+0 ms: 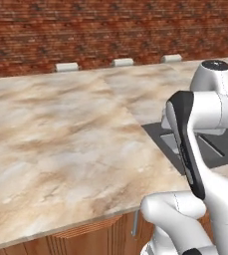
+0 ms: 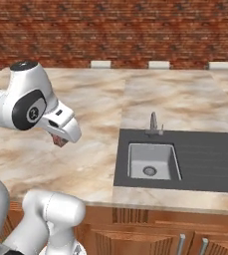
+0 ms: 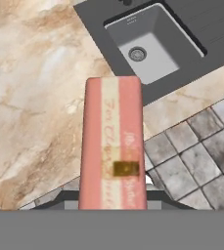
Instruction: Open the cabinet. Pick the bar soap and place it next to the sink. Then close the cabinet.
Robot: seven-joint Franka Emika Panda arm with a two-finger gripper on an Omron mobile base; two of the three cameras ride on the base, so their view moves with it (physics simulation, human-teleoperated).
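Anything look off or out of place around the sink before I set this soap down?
Nothing stands out. The bar soap sits straight in the gripper, held over the marble counter left of the sink. No spills or damage are visible there.

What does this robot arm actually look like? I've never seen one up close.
The arm is built of rounded, glossy white segments, fat and tube-like, joined at thin grey seams. One round joint cap carries a dark disc with small markings, and a dark grey cap tops the uppermost joint. A long black strip runs down one link. No loose cables show.
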